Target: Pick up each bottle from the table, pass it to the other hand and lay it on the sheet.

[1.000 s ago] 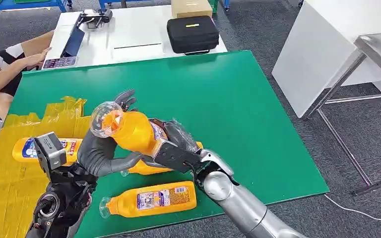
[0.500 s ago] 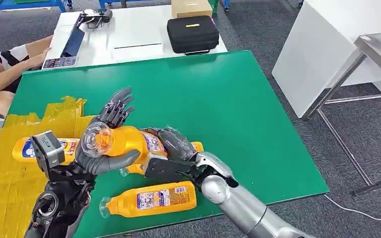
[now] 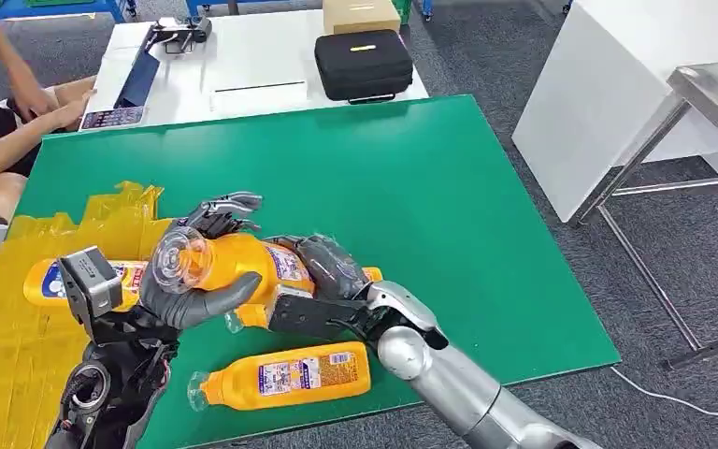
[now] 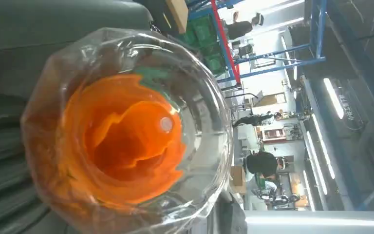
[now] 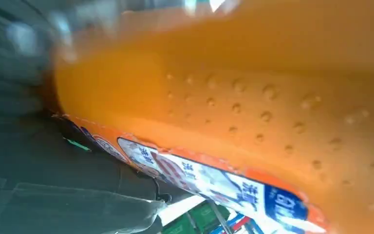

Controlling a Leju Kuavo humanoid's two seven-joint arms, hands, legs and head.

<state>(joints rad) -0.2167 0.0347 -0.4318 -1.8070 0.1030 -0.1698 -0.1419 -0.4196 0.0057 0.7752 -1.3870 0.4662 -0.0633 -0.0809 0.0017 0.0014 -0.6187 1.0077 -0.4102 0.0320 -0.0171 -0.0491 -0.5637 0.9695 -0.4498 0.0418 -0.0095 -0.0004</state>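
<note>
An orange bottle (image 3: 243, 262) hangs above the green table (image 3: 411, 187), its clear cap turned toward me. My right hand (image 3: 323, 271) grips its labelled end. My left hand (image 3: 179, 295) cups the cap end, thumb under it and fingers (image 3: 227, 208) curled over the far side. The left wrist view looks straight at the clear cap (image 4: 126, 131); the right wrist view shows the bottle's orange side and label (image 5: 253, 112) against dark fingers (image 5: 53, 165). Another bottle (image 3: 56, 281) lies on the yellow sheet (image 3: 19, 346). One bottle (image 3: 285, 374) lies near the table's front edge, and another (image 3: 257, 320) is partly hidden under my hands.
A person sits at the far left with an arm (image 3: 0, 154) at the table's corner. Behind the green table a white table (image 3: 252, 65) carries a black case (image 3: 363, 64), a cardboard box (image 3: 360, 14) and a phone (image 3: 112, 118). A metal-legged table (image 3: 710, 103) stands at right.
Both hands have lowered the bottle slightly. My left hand's fingers, spread upward before, have curled over the bottle's far side. The person's arm has shifted.
</note>
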